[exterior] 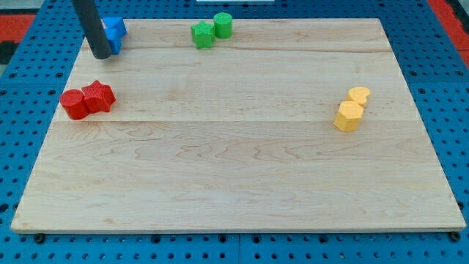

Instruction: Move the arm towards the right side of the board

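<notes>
My tip (100,54) stands on the wooden board (234,161) near its top left corner. It touches or nearly touches the left side of a blue block (113,33), which the rod partly hides. Two red blocks (88,100) lie touching each other below the tip, at the view's left. A green star (203,34) and a green cylinder (223,24) sit together at the top middle. Two yellow blocks, a heart shape (359,94) and a hexagon shape (349,116), sit together at the view's right.
The board lies on a blue perforated table (454,95). A red patch shows in the top right corner (451,11) and the top left corner (22,18) of the view.
</notes>
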{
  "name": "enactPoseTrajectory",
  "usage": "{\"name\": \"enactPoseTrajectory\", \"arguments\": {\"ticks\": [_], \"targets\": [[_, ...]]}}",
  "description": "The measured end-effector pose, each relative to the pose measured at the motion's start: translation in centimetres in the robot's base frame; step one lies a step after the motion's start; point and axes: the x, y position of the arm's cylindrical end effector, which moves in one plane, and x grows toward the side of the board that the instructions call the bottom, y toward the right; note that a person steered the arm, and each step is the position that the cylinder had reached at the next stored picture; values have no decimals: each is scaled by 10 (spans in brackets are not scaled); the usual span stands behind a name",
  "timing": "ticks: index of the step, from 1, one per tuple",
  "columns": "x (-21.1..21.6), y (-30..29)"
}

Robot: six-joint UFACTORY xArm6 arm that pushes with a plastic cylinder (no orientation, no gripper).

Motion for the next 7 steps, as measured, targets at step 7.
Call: {"name": "enactPoseTrajectory", "arguments": {"ticks": [7], "targets": [[38, 355]]}}
